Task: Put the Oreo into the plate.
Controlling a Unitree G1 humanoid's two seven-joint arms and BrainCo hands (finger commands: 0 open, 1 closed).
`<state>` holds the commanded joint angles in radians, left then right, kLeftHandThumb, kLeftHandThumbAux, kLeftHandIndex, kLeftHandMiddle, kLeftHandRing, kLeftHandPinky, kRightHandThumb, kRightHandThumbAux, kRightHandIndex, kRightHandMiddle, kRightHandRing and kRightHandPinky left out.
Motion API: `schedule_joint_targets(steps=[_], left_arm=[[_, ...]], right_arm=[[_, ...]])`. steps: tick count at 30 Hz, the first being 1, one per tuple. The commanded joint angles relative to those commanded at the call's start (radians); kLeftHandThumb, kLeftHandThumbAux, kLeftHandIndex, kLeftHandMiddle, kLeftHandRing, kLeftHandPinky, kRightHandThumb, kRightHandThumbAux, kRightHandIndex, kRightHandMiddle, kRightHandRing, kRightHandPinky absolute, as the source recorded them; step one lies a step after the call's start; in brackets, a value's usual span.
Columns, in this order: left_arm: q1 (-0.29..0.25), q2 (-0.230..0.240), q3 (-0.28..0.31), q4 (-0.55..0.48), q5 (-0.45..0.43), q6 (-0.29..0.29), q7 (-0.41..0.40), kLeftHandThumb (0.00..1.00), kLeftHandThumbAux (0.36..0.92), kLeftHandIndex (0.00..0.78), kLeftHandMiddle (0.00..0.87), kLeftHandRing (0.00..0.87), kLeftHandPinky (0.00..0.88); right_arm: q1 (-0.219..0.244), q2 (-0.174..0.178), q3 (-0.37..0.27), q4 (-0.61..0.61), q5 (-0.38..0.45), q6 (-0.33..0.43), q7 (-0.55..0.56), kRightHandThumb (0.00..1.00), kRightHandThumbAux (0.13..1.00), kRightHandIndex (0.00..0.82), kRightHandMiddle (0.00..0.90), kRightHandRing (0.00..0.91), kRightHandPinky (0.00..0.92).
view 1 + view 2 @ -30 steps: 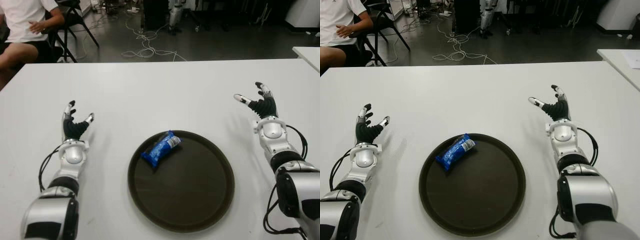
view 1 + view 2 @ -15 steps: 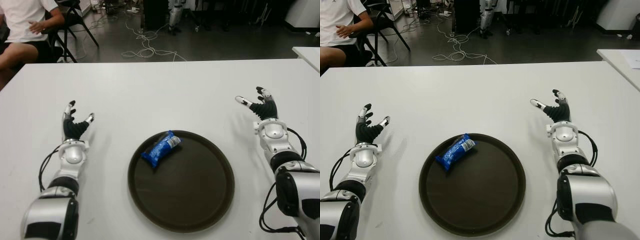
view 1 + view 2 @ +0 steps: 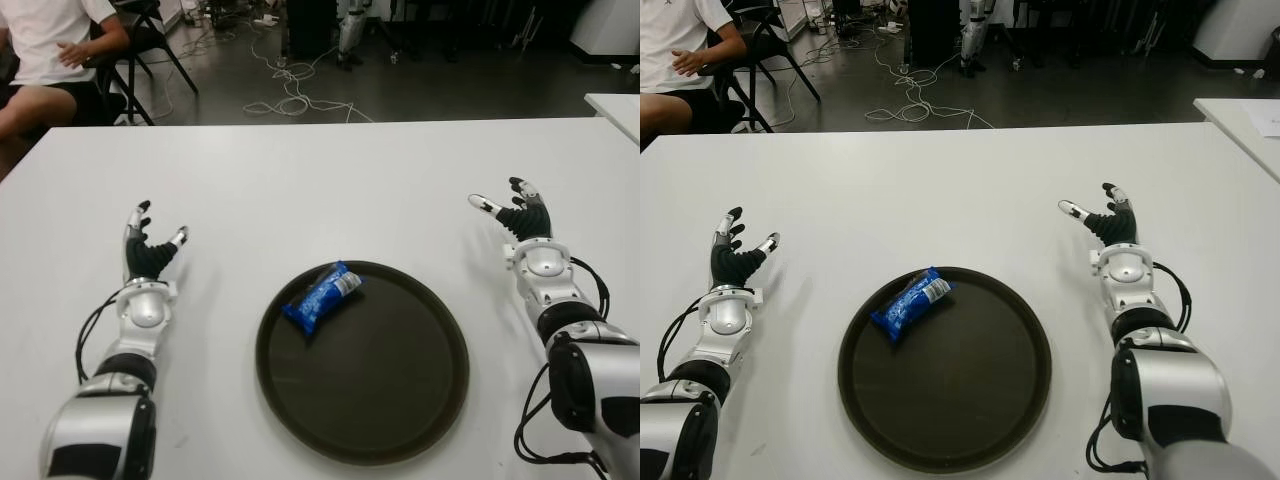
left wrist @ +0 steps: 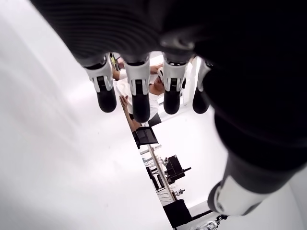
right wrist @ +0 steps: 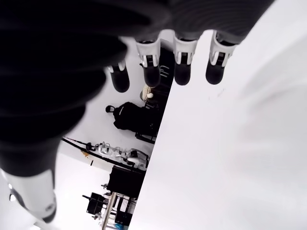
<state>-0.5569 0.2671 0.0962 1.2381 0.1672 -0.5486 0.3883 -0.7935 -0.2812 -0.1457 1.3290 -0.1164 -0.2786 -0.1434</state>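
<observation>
A blue Oreo packet (image 3: 322, 297) lies inside the dark round plate (image 3: 400, 400), in the plate's far-left part, one end close to the rim. By the look of things, the task is already done. Both robot hands are empty, fingers spread and holding nothing, as each wrist view confirms: the left hand (image 3: 148, 248) shows to the left of the plate and the right hand (image 3: 520, 212) to the plate's right and a little farther back, both over the white table (image 3: 300, 180) and well apart from the plate.

The packet looks light and soft, a crinkly foil wrapper likely to be slick and to give under pressure, with brittle biscuits inside that a hard squeeze could crack. If it had to be moved again, a gentle pinch across the middle of its long body, fingers on the two long sides, seems the safest hold; the crimped end offers less to grip.

Compared with a second ago, the packet and plate have not shifted and the left hand is unchanged. The right hand has drawn back slightly toward the robot and sits lower. Beyond the table's far-left corner a seated person (image 3: 50, 50) is partly in view.
</observation>
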Motion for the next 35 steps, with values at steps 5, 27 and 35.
schedule_joint_targets(steps=[5,27,35], left_arm=[[0.000,0.001,-0.002,-0.002,0.002,0.001,0.001,0.000,0.774,0.068,0.102,0.091,0.075],[-0.003,0.003,-0.002,-0.004,0.002,0.003,0.001,0.000,0.781,0.068,0.104,0.091,0.078],[-0.007,0.003,0.000,0.000,-0.001,0.005,-0.003,0.000,0.780,0.073,0.106,0.090,0.082]], right_arm=[[-0.002,0.003,0.001,-0.001,0.003,0.003,0.007,0.000,0.649,0.095,0.074,0.048,0.001],[-0.006,0.005,-0.002,-0.001,0.010,0.030,0.008,0.000,0.635,0.080,0.071,0.047,0.000],[-0.005,0.006,-0.009,-0.001,0.017,0.024,0.022,0.000,0.645,0.070,0.065,0.043,0.004]])
